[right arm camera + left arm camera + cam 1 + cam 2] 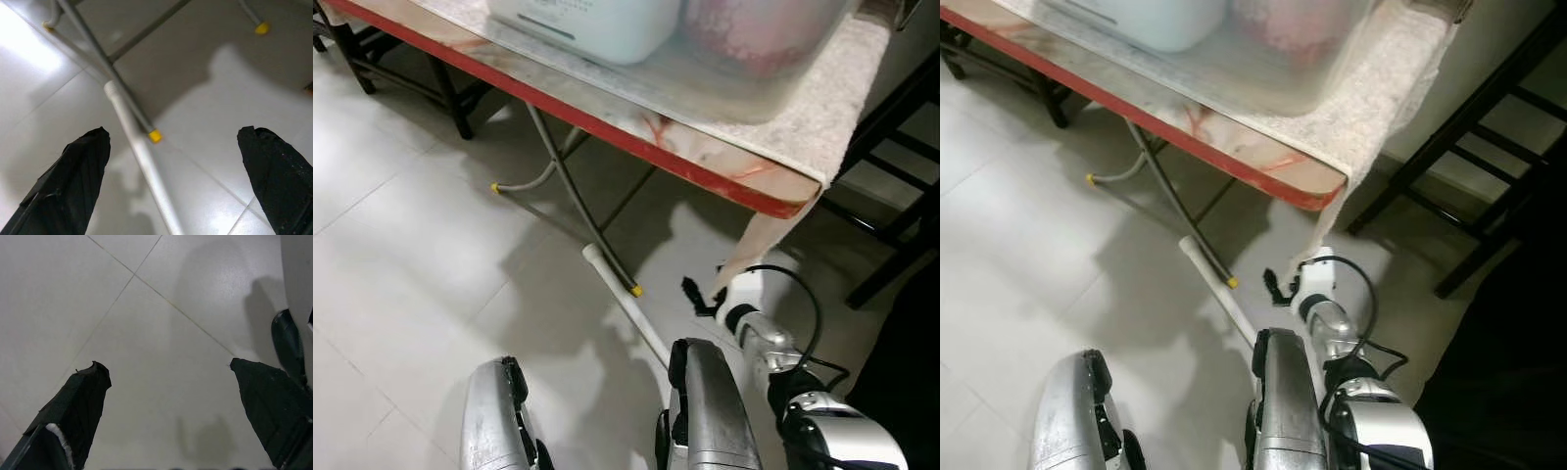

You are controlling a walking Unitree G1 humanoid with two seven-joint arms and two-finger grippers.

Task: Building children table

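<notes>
A white tube (626, 305), a loose leg, lies on the pale floor tiles, with one end beside the yellow foot cap (635, 290) of a folding table's metal leg. My right gripper (703, 297) hangs low just to the right of the tube. In the right wrist view this gripper (173, 132) stands open, with the tube (142, 156) running between its two spread black fingers but untouched. My left gripper (164, 364) is open over bare tiles and holds nothing.
A red-edged folding table (607, 127) stands ahead, carrying a white tub (597, 24) and a pink container (764, 29). A cloth (759, 245) hangs off its corner near my right gripper. Dark furniture frames stand at the right (891, 225) and far left (372, 59).
</notes>
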